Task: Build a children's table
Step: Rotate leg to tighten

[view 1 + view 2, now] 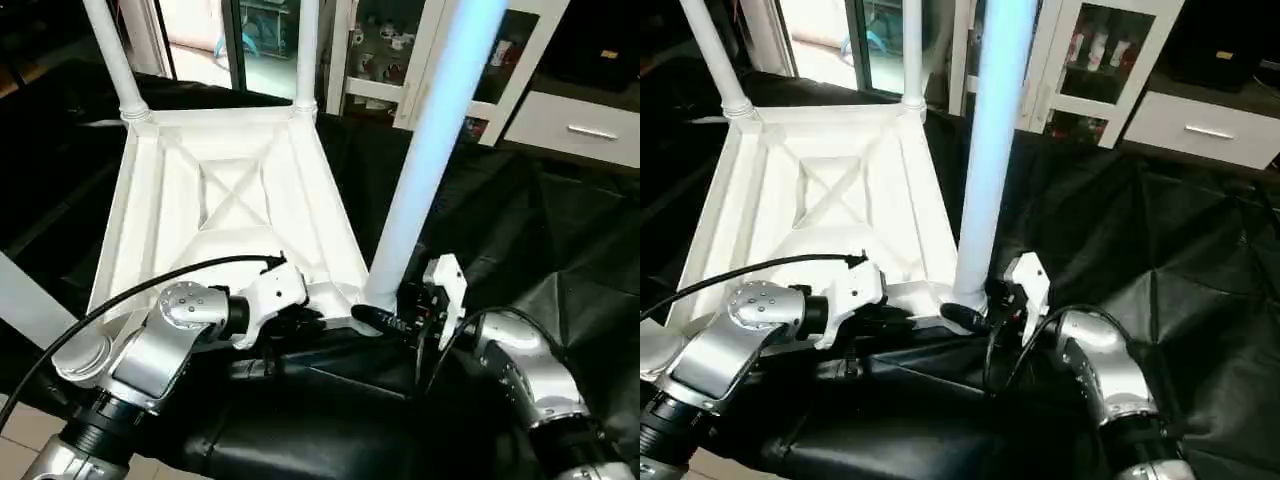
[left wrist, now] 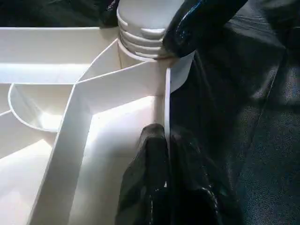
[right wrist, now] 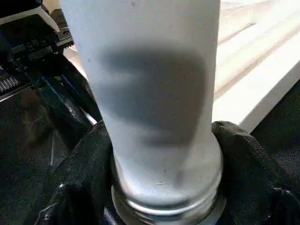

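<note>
The children's table top [image 1: 230,200] lies upside down on the black sheet, X-ribbed underside up. Two white legs [image 1: 115,60] [image 1: 306,50] stand in its far corner sockets. A third leg [image 1: 420,170] stands upright in the near right corner socket. My right gripper [image 1: 385,315] is at that leg's base, and in the right wrist view a black finger [image 3: 84,178] presses on each side of the leg [image 3: 154,93]. My left gripper [image 2: 165,133] is shut on the top's thin rim wall [image 2: 166,93], right beside the socket with the leg's ribbed collar [image 2: 140,28].
White cabinets with glass doors [image 1: 400,50] and a drawer unit [image 1: 580,125] stand behind the work table. Crumpled black sheet [image 1: 540,230] covers the table to the right. A black cable [image 1: 150,285] arcs over my left forearm.
</note>
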